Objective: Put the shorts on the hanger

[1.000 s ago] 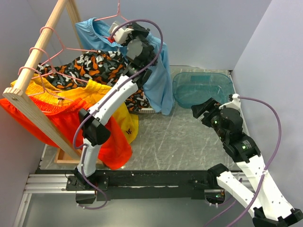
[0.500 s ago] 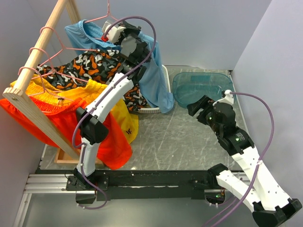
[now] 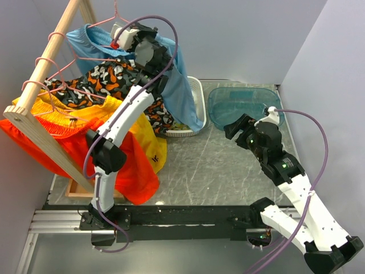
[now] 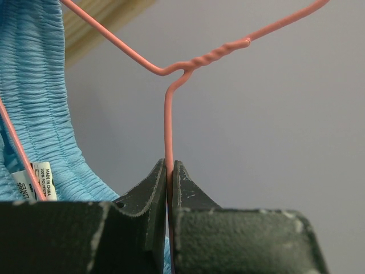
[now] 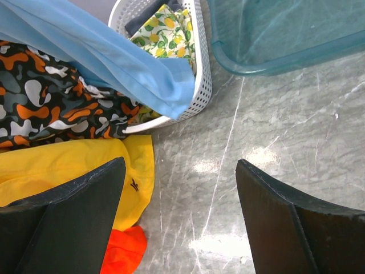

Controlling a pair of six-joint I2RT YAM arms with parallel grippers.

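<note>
The sky-blue shorts hang on the pink wire hanger, held high at the back left near the wooden rail. My left gripper is shut on the hanger's wire just below its twisted neck; in the left wrist view the wire runs up from between the closed fingers, with the shorts' elastic waistband at left. My right gripper is open and empty above the table at right. In the right wrist view it hangs over bare tabletop, and a leg of the shorts drapes toward the basket.
A wooden rail carries other pink hangers with patterned shorts, yellow shorts and orange shorts. A white basket of clothes and a teal plastic tub stand at the back of the table.
My left gripper has carried the hanger and blue shorts left toward the rail, uncovering the white basket. My right arm has shifted slightly left.
</note>
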